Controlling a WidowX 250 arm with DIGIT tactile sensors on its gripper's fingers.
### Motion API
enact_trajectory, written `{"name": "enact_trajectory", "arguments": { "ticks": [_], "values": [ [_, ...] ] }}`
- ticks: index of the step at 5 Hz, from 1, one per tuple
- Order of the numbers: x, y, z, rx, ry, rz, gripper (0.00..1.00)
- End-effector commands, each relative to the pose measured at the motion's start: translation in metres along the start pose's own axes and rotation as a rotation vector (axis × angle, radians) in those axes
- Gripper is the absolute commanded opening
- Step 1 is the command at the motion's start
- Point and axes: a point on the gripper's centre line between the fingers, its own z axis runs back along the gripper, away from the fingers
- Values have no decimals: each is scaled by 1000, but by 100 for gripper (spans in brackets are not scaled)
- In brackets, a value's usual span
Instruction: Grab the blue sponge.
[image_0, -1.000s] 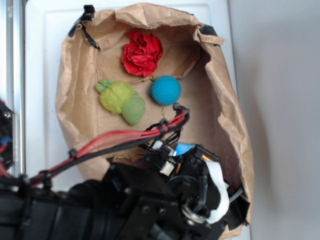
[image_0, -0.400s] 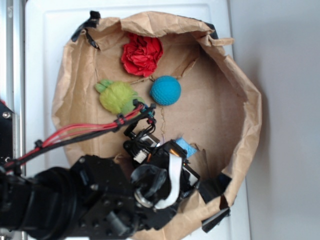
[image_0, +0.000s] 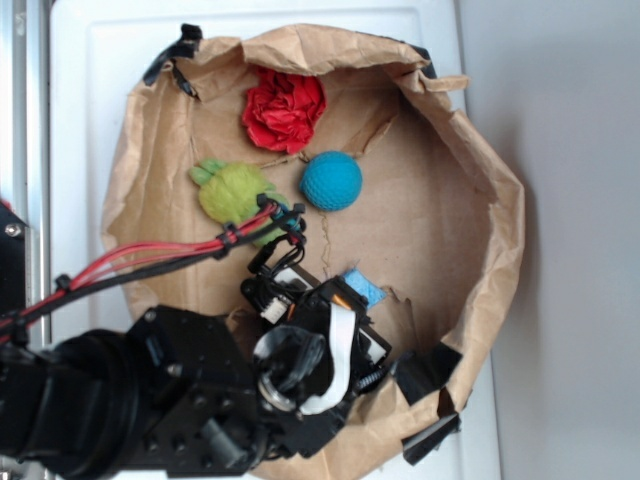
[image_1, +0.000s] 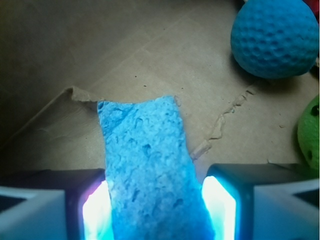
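The blue sponge (image_1: 145, 165) is a flat, porous light-blue slab lying on the brown paper floor of the bag. In the wrist view it runs lengthwise between my two fingers. The left pad (image_1: 95, 210) presses its side and the right pad (image_1: 217, 205) meets it low down, so my gripper (image_1: 155, 187) is shut on it. In the exterior view only a corner of the sponge (image_0: 364, 288) shows past the black wrist, and the gripper (image_0: 340, 302) is mostly hidden beneath the arm.
A teal dimpled ball (image_0: 331, 180) (image_1: 275, 37) sits just beyond the sponge. A green plush toy (image_0: 235, 192) lies to its left and a red crumpled cloth (image_0: 284, 107) at the back. The crumpled paper bag wall (image_0: 500, 230) rings everything.
The arm has shifted left and slightly back inside the bag. The bag's right wall has spread outward since the earliest frame. The sponge stays between the fingers.
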Motion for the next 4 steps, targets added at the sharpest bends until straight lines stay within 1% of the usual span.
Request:
{"name": "enact_trajectory", "arguments": {
  "ticks": [1, 2, 3, 4],
  "values": [
    [55, 17, 66, -79, 143, -37, 0],
    [69, 26, 88, -68, 189, -74, 0],
    [75, 32, 104, -71, 214, -118, 0],
    [75, 35, 106, -79, 223, -135, 0]
  ]
}}
